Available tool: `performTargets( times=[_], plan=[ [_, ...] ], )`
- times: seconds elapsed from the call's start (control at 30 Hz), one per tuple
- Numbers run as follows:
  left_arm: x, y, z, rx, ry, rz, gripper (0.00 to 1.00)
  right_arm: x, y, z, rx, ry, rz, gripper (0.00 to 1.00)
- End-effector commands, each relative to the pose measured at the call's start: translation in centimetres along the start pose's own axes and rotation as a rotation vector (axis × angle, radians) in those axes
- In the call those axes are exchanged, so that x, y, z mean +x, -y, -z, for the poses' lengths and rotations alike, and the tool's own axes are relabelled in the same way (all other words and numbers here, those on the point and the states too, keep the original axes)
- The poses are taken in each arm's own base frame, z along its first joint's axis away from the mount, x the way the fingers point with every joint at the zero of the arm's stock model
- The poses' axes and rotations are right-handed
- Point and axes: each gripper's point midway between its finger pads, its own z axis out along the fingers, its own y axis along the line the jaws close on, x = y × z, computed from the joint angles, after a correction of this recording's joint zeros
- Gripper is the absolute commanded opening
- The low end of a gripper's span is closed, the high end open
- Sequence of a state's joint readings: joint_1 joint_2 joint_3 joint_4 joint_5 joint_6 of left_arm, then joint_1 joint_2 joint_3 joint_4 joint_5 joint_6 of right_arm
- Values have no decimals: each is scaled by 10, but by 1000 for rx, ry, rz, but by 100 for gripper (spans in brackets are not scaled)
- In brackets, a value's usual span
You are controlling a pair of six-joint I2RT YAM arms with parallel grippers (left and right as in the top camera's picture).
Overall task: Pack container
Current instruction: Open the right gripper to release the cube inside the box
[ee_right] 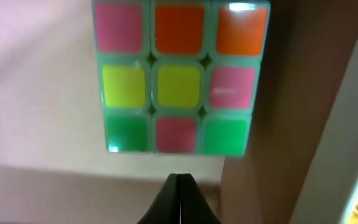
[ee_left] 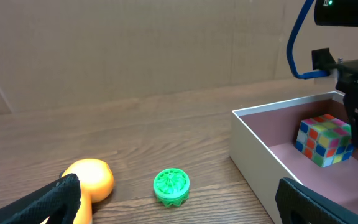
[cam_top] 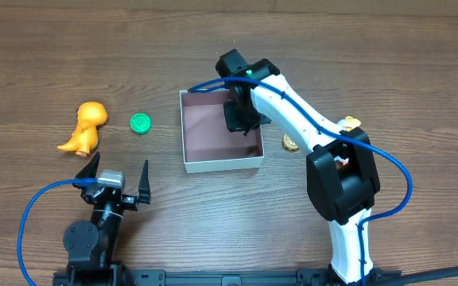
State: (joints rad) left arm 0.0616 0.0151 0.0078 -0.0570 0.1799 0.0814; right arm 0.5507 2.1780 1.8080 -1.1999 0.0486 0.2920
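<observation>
The container (cam_top: 221,165) is a white-walled square box with a pinkish-brown floor, mid-table; its near wall (ee_left: 253,149) also shows in the left wrist view. A multicoloured puzzle cube (ee_left: 325,141) rests inside on the floor, filling the right wrist view (ee_right: 179,78). My right gripper (cam_top: 241,119) reaches down into the box; its fingertips (ee_right: 179,177) are shut with nothing between them, just short of the cube. My left gripper (cam_top: 120,161) stands wide open near the front left, empty (ee_left: 179,204).
An orange dinosaur toy (cam_top: 86,127) and a green ridged wheel (cam_top: 140,122) lie left of the box, just ahead of the left gripper. A small gold piece (cam_top: 291,143) lies right of the box. The right arm spans the box's right side.
</observation>
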Motion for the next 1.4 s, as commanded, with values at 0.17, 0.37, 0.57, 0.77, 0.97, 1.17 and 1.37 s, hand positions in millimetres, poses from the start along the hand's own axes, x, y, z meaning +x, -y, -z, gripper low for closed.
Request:
performTargets(
  times=[0.17, 0.37, 0.57, 0.77, 0.97, 1.17, 1.37],
  plan=[
    [0, -2, 0, -11, 6, -9, 100, -24, -21, 52, -105, 82, 66, 4],
    [0, -2, 0, -11, 6, -9, 100, -27, -39, 58, -202, 94, 100, 4],
    [0, -2, 0, -11, 6, -9, 100, -28, -48, 59, -222, 114, 191, 4],
    [0, -2, 0, -11, 6, -9, 100, -27, -56, 57, -227, 119, 208, 4],
    [0, -2, 0, -11, 6, -9, 100, -18, -62, 37, -216, 102, 227, 4],
    [0, -2, 0, -11, 6, -9, 100, -25, -60, 34, -196, 133, 226, 4],
    [0, -2, 0, -11, 6, -9, 100, -32, -58, 27, -174, 167, 223, 4]
  ],
)
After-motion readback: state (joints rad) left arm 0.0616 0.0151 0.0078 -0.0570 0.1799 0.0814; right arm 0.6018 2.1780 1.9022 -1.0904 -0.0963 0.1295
